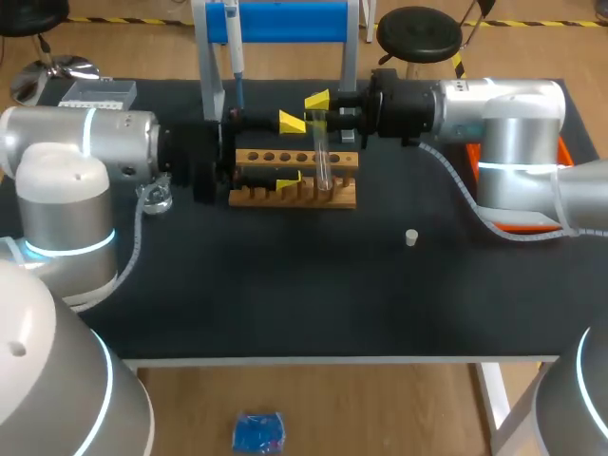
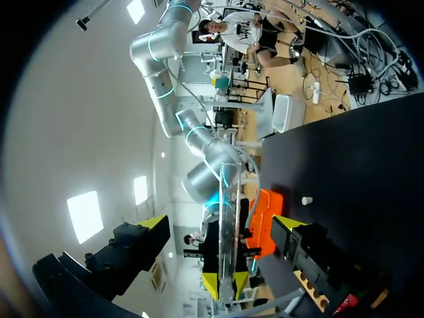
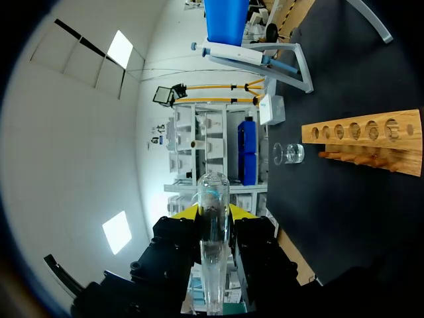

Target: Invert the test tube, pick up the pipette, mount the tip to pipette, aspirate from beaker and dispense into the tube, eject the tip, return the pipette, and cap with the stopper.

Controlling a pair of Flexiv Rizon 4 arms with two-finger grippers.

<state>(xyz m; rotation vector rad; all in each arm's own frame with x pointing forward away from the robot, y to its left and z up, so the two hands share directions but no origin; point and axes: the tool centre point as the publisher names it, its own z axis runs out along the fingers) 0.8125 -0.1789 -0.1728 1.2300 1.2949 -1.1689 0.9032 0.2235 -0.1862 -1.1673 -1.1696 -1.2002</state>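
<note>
Test tube [image 1: 324, 157], held over wooden rack [image 1: 256, 195]: right gripper [image 3: 213, 215] clamped on it, left gripper [image 1: 290, 150] jaws spread wide just short of it above the rack, untouching; hazard: glass slipping, or striking rack if turned too low.

No text, label, number or sign is readable. The pipette [image 3: 232, 54] lies on its stand [image 3: 291, 65], well ahead of the right pincer [image 3: 213, 213], and any print on it is too small to tell. The test tube [image 3: 213, 252] clamped in that pincer shows no marks that can be read.
</note>
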